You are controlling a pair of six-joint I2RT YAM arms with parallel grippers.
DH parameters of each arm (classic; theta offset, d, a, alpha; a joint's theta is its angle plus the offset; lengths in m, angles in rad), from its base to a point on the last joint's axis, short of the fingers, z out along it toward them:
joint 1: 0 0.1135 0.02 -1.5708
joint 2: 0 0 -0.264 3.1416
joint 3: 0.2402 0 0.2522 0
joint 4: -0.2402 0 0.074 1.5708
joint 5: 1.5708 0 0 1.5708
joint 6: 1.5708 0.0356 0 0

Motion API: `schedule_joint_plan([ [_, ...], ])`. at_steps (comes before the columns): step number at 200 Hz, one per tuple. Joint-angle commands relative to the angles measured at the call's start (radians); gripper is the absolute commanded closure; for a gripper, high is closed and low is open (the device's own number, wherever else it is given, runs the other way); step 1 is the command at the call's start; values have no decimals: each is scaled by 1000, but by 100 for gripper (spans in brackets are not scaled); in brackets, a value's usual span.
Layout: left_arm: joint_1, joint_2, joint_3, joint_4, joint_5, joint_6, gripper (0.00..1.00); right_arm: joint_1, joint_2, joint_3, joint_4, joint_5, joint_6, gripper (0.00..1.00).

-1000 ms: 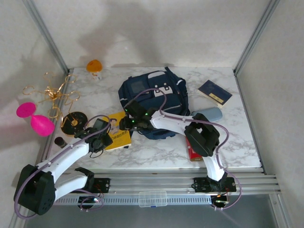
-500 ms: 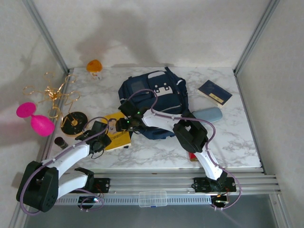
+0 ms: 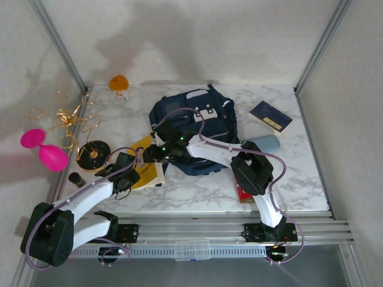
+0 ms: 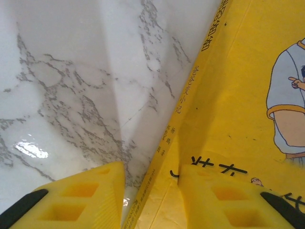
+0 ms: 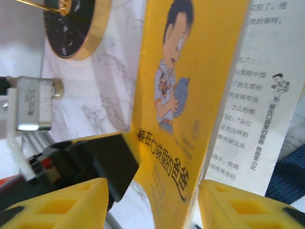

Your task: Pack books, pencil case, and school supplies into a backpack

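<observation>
While half-open, end effector [image 5: 152, 198] astride book [image 5: 190, 71].

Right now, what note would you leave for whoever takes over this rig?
Left gripper: straddles the yellow book's spine edge, grip unclear.
Right gripper: open around that book's raised cover.
Backpack lies mid-table; navy book and pencil case on its right, red box at the near edge by the right arm.
None of these is packed yet; all remain to go in.
</observation>
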Motion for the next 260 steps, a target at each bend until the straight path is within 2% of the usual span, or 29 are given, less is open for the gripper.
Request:
schedule_joint_plan([
  [1, 13, 40, -36, -40, -67, -12, 65, 1, -54, -56, 62, -111, 27, 45],
  [33, 13, 40, -44, -24, -59, -16, 65, 3, -44, -99, 79, -126, 33, 45],
  [66, 13, 51, -49, -18, -54, -22, 65, 3, 0, -86, 46, -62, 12, 47],
  [119, 13, 46, -46, -18, -53, -25, 65, 8, 82, -17, 43, -71, -3, 58],
  [124, 13, 45, -46, -19, -55, -26, 65, 7, 78, -15, 46, -73, -5, 61],
  [139, 13, 35, -38, -32, -63, -25, 64, 8, 63, -16, 60, -90, -14, 79],
  [177, 13, -35, 18, -83, -53, -37, 54, 4, -6, -53, 129, -133, -32, 100],
  [232, 4, -240, 261, -309, -89, -49, 36, -8, -186, -132, 380, -250, 45, 100],
  [260, 3, -279, 428, -380, -63, -29, 29, -31, -293, -146, 397, -241, 55, 100],
])
